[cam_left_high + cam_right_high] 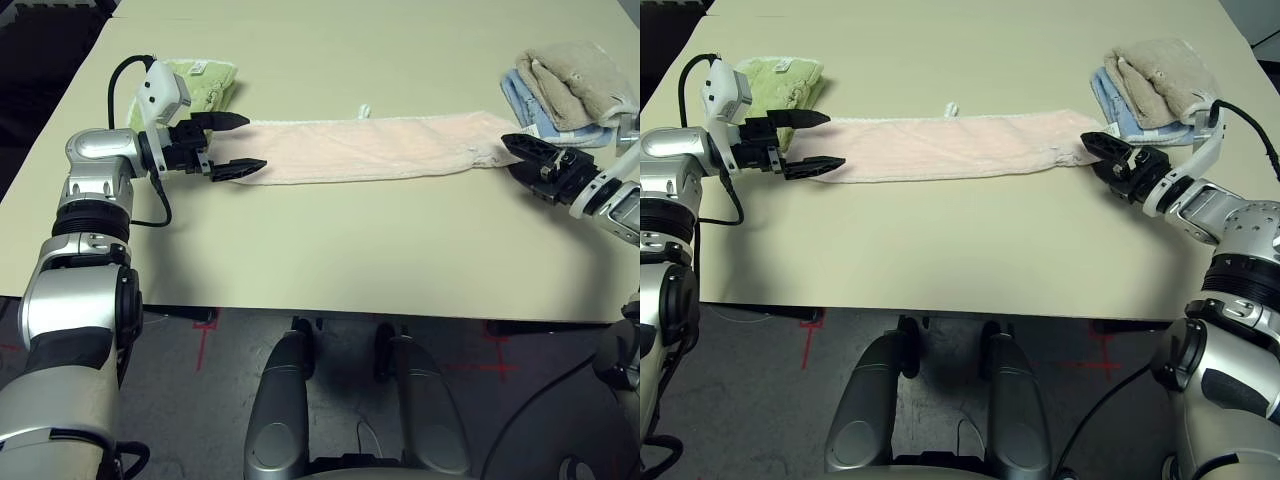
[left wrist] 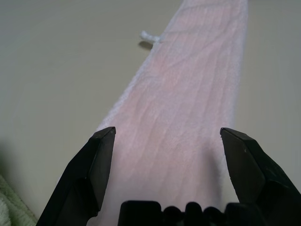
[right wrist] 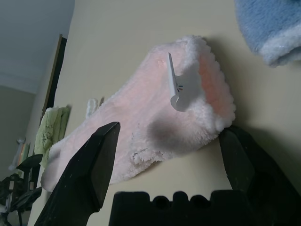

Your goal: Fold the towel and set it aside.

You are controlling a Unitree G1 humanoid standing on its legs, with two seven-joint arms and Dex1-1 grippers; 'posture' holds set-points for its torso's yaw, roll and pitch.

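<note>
Pink towel [image 3: 141, 122] with small white tag [image 3: 176, 87], print unreadable

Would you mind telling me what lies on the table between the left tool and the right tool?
The pink towel, folded into a long strip, spans the stretch between the left tool and the right tool, as the head views show.

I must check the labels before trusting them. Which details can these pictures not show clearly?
- Print on the small white tag of the pale pink terry towel: too small, right wrist view.
- How many layers the pink towel has: hidden underneath, head views.
- Blue folded towel: mostly covered by the beige folded towel.
</note>
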